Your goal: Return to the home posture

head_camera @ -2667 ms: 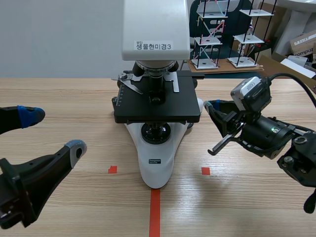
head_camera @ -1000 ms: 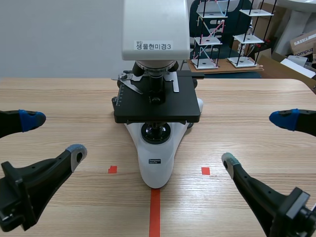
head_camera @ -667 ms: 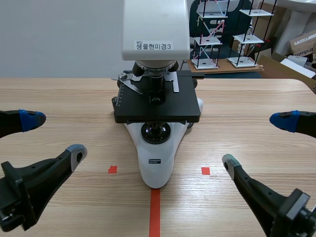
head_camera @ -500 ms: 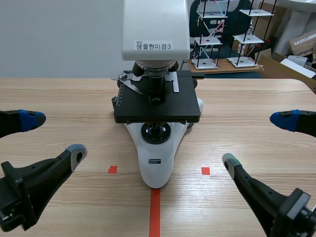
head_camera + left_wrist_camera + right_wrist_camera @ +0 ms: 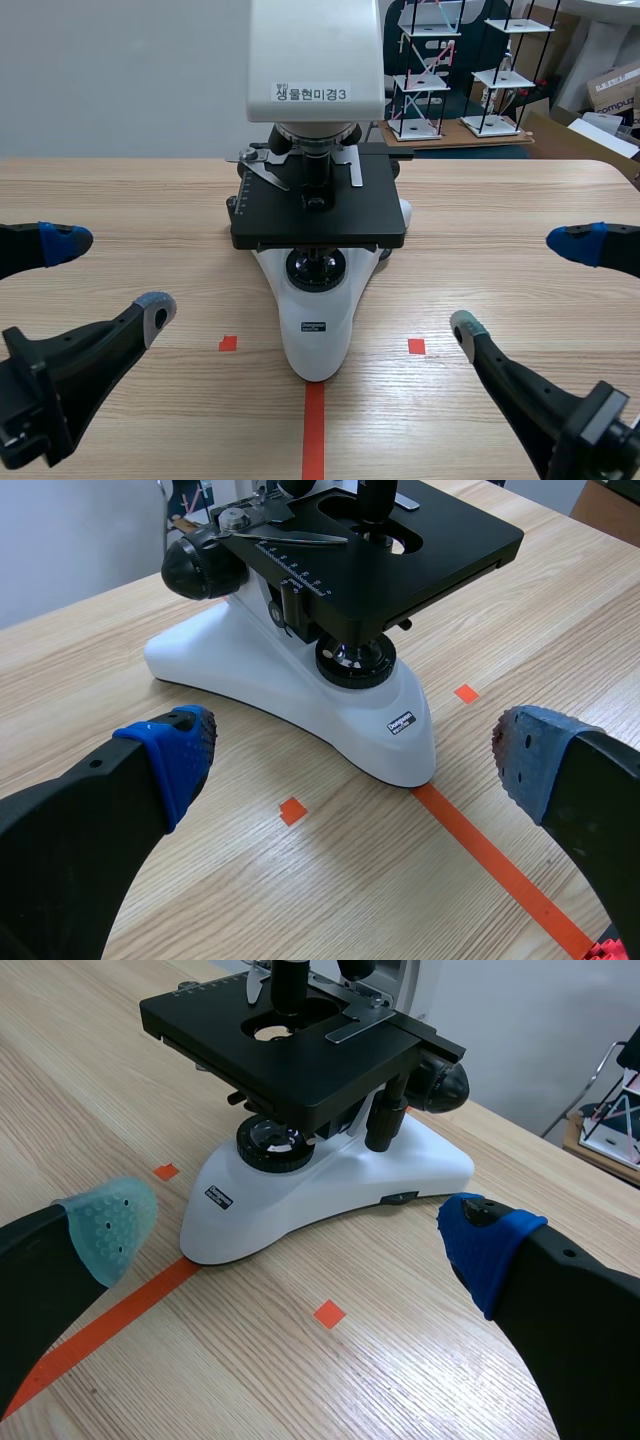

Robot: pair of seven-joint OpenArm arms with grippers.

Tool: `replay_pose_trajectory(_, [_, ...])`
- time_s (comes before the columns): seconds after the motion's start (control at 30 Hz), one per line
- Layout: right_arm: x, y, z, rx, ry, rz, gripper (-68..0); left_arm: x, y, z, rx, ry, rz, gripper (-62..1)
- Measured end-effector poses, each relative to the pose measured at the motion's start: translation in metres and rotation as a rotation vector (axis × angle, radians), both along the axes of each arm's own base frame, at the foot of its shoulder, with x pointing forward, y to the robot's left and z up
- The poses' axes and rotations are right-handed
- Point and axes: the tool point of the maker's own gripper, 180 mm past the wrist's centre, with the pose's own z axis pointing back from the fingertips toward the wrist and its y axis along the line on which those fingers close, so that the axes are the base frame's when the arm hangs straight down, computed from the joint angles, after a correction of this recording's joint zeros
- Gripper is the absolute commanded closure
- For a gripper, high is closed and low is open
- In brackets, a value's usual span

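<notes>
A white microscope (image 5: 318, 200) with a black stage (image 5: 318, 210) stands at the middle of the wooden table. My left gripper (image 5: 105, 275) hangs low at the table's left, open, with nothing between its fingers. My right gripper (image 5: 520, 285) hangs low at the right, also open and empty. In the left wrist view the microscope (image 5: 330, 650) stands ahead of my open gripper (image 5: 355, 765), well beyond the fingertips. The right wrist view has the microscope (image 5: 320, 1130) ahead of my open gripper (image 5: 295, 1235), apart from both pads.
Beyond the table's far right corner stand white shelf models (image 5: 460, 70) and cardboard boxes (image 5: 615, 95). Orange-red tape marks lie in front of the microscope base.
Early on the right arm was beside the microscope's right side; it has drawn back and up to the table's right. Over the last second nothing moves.
</notes>
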Motion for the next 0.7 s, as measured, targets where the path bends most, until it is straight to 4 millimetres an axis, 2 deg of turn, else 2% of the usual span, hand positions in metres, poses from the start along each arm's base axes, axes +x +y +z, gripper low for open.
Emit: replay_pose_trajectory(0.7, [-0.0001,0.0001,-0.0004,-0.003,0.000,0.001,-62.1,-0.0003,0.0002,-0.0015,0.005,0.007,0.000,-58.1])
